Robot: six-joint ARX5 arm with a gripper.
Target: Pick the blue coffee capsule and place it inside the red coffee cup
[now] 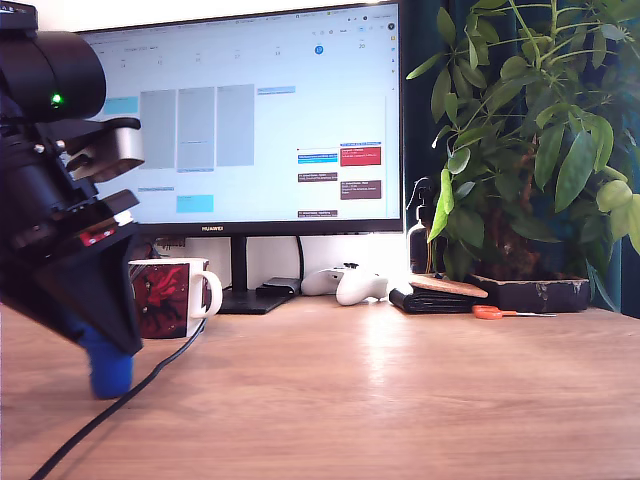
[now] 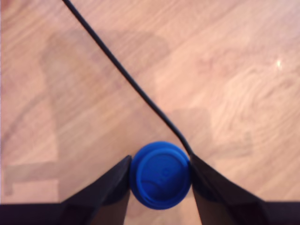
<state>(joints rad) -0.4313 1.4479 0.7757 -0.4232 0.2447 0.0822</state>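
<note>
I have the tool (image 2: 160, 176) closed around the blue coffee capsule (image 2: 160, 174) on the desk (image 1: 400, 390), just beside the red coffee cup (image 1: 165, 298); it looks light, stiff, slippery plastic, best gripped across its body.

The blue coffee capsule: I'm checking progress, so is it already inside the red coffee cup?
No, the blue coffee capsule sits between the hand's fingers on the wooden desk, outside the red coffee cup.
</note>
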